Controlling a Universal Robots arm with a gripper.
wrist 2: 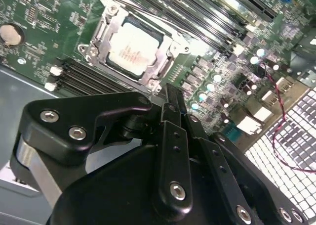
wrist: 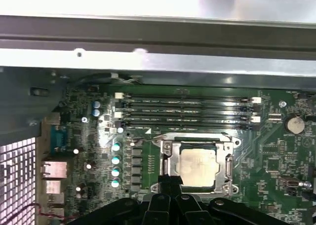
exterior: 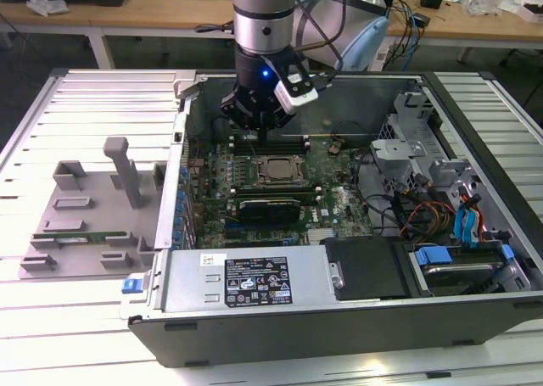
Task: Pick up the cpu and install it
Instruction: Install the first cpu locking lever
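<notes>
The cpu [exterior: 276, 170], a flat square chip with a silver-grey top, lies in the metal-framed socket [wrist 2: 101, 34] on the green motherboard inside the open computer case. Both wrist views show it seated within that frame, cpu [wrist 2: 133, 49] and cpu [wrist: 197, 166]. My gripper [exterior: 260, 135] hangs just above the board at the far side of the socket. In the second wrist view the gripper [wrist 2: 170, 94] has its black fingers pressed together with nothing between them. The gripper [wrist: 171, 179] tips sit at the socket's edge, beside the chip.
Empty memory slots [wrist: 187, 111] run along the socket's far side. A black card [exterior: 269, 208] stands in front of it. A power supply [exterior: 254, 280] and drive cage [exterior: 441, 191] crowd the case. A grey plastic tray [exterior: 85, 208] with posts lies at the exterior view's left.
</notes>
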